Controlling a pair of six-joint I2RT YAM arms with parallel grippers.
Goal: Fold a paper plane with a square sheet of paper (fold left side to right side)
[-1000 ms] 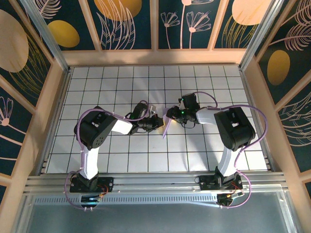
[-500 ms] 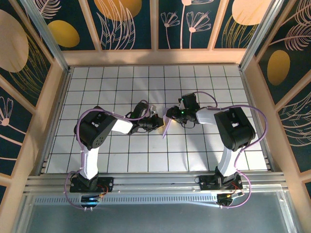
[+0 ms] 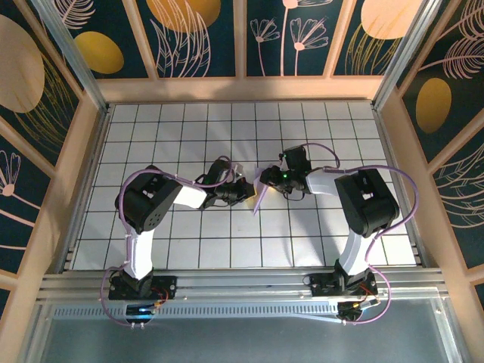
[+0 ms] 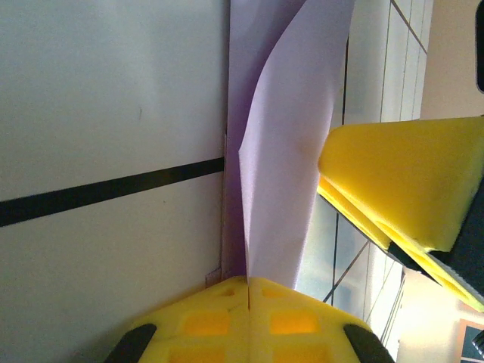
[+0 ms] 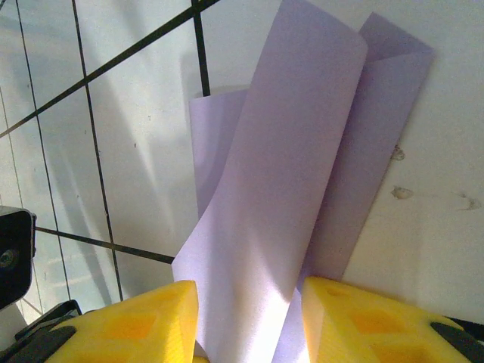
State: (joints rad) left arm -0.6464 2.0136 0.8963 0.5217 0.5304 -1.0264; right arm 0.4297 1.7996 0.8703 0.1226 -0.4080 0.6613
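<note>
— Two arms, the left arm (image 3: 147,208) and the right arm (image 3: 367,200), bend in toward mid-table. Why so close?
— Holding, I'd judge. The lavender paper (image 4: 283,151) is partly folded and needs anchoring. The left gripper (image 4: 248,291), pads pressed together, pinches one end. The right gripper (image 5: 249,302) stands spread, with a raised flap passing loose between its fingers.
— And around them?
— Dark floral wall panels (image 3: 197,30) in pale wood, then the white grid-tiled table (image 3: 189,128). The paper sits at its middle, between the grippers.

You see a thin, matt lavender sheet of paper (image 5: 302,151), matt yellow claw pads (image 5: 363,318), and a smooth white surface (image 5: 136,151).
</note>
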